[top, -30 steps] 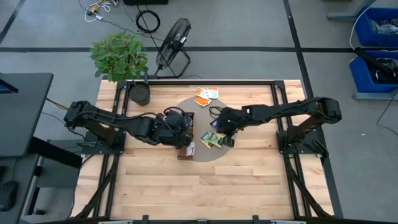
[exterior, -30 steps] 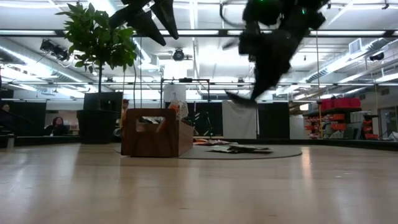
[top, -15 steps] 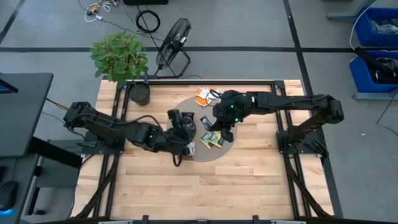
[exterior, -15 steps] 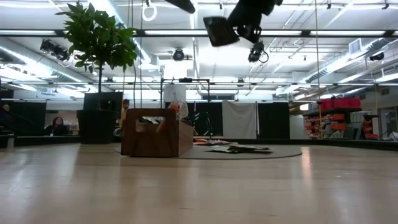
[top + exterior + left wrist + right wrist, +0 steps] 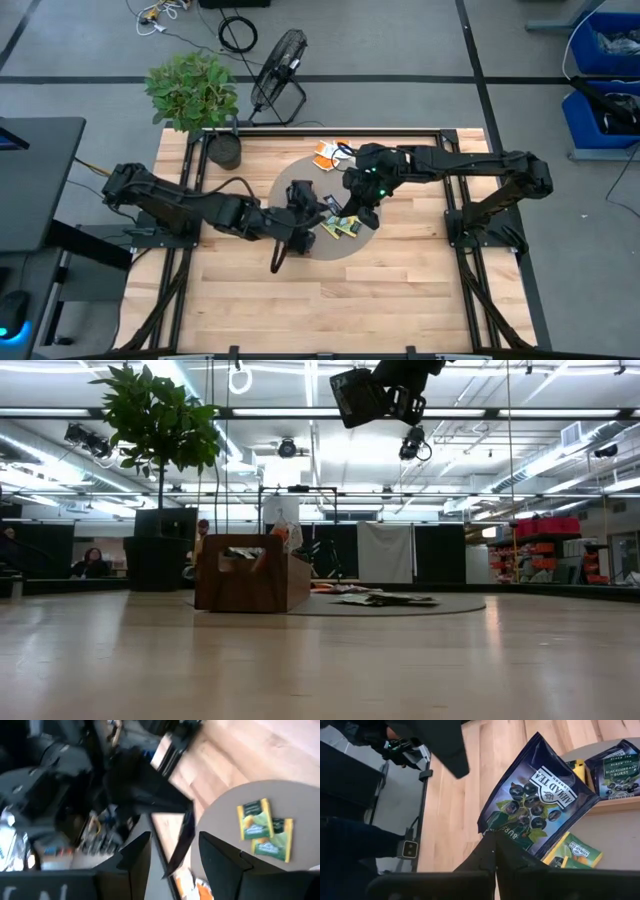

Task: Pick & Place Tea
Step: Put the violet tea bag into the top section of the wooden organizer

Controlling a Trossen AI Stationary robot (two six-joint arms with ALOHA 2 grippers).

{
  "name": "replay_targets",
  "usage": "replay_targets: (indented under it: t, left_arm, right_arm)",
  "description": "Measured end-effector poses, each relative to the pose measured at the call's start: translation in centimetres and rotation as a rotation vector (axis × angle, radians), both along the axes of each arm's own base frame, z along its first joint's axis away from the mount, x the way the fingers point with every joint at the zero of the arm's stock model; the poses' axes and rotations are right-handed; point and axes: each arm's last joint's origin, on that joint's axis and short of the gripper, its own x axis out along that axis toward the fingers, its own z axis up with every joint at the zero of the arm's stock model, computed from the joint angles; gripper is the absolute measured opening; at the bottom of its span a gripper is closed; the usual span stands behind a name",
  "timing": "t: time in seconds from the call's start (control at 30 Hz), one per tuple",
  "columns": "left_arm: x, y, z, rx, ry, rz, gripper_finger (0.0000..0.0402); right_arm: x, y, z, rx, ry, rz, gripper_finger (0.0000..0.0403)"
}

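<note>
A wide workshop hall with ceiling lights stretches behind a pale wooden counter point(image 5: 330, 290), whose near half lies bare in the high view. A round grey mat point(image 5: 310, 250) sits at the counter's middle, well clear of the framed edges on both sides. A potted plant point(image 5: 192, 95) stands at the far left corner, and a floor fan point(image 5: 279, 62) stands on the floor beyond the far edge.

The right claw point(image 5: 495, 851) is raised over the mat and pinches a dark blue-black tea sachet point(image 5: 536, 797) by its lower edge, fingers pressed together on it; in the low view it hangs near the top of the frame, high above the counter. The left claw point(image 5: 172, 852) hovers over the mat's left part with its fingers spread apart and nothing between them.

Yellow-green tea sachets point(image 5: 342, 227) lie loose on the mat just beside both claws; the left wrist view shows two of them point(image 5: 264, 832) lying together. Orange-and-white sachets point(image 5: 326, 153) lie at the mat's far rim. In the low view a brown wooden tray point(image 5: 250, 582) stands at the mat's left, with sachets poking up from it; in the high view the left arm covers it.
</note>
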Motion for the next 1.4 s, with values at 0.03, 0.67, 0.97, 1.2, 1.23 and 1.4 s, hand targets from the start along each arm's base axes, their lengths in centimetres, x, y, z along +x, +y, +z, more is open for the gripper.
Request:
replay_targets:
  t: [0.03, 0.67, 0.97, 1.2, 1.23, 1.4]
  left_arm:
    - [0.0, 0.1, 0.0, 0.002, 0.006, -0.017, 0.0172]
    - [0.8, 2.9, -0.2, -0.07, 0.031, -0.074, 0.0166]
    - [1.0, 3.4, -0.4, -0.07, 0.039, -0.062, 0.0062]
    - [1.0, 3.4, -0.4, -0.07, 0.039, -0.06, 0.0007]
    - [1.0, 3.4, -0.4, -0.069, 0.039, -0.059, 0.0005]
    - [1.0, 3.4, -0.4, -0.105, 0.018, -0.018, 0.0003]
  right_arm:
    - [0.0, 0.0, 0.0, 0.001, 0.0, 0.001, 0.0]
    - [0.4, 0.2, 0.5, 0.036, -0.051, 0.002, 0.0]
    - [0.4, 0.2, 0.5, 0.035, -0.053, 0.003, 0.0]
    - [0.4, 0.2, 0.5, 0.033, -0.054, 0.004, 0.0]
    - [0.4, 0.2, 0.5, 0.03, -0.056, 0.007, 0.0]
    - [0.4, 0.2, 0.5, 0.024, -0.066, 0.034, 0.0016]
